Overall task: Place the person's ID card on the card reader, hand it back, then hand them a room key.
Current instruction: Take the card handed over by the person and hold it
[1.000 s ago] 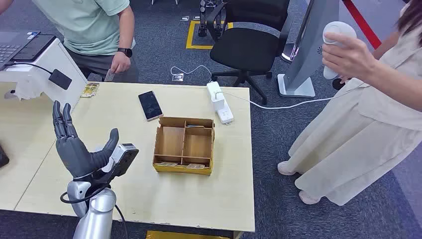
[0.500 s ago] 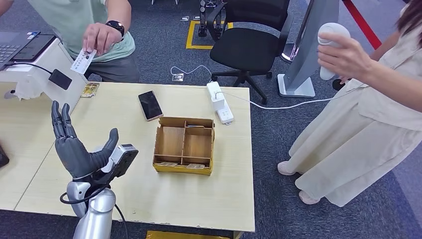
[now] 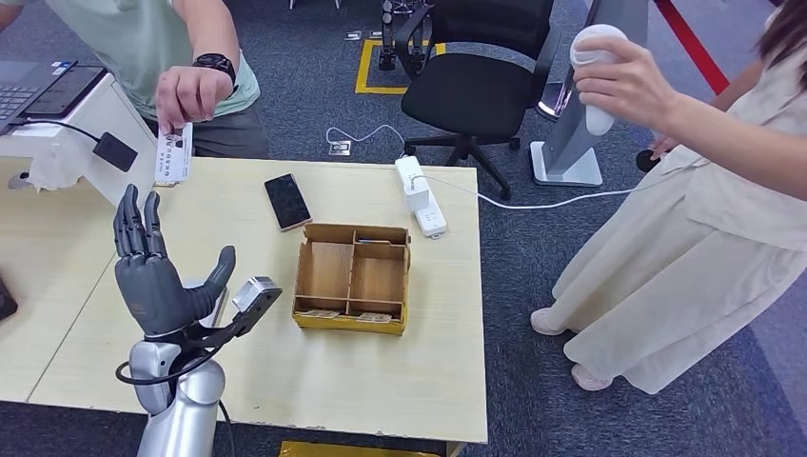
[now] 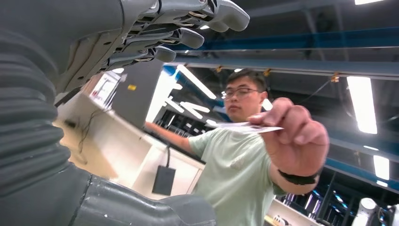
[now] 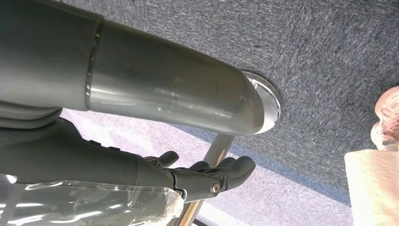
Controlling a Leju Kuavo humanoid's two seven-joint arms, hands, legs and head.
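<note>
Head view cuts the person in the green shirt (image 3: 143,38) off at the shoulders, and the printing on the ID card (image 3: 174,155) is too small to read. That person's hand (image 3: 190,95) pinches the card by its top edge and holds it hanging in the air over the far left corner of the table (image 3: 285,381). The left hand (image 3: 157,276) stands raised, palm turned inward, fingers straight and close together, thumb out to the side, holding nothing. The card hangs just beyond and above its fingertips, apart from them. In the left wrist view the card (image 4: 244,126) shows edge-on as a thin pale strip between the person's fingers, well clear of the robot's fingers (image 4: 188,37). Right wrist view shows the right hand (image 5: 207,176) hanging over grey carpet with its fingers open, holding nothing. Part of that hand sits behind clear plastic film.
</note>
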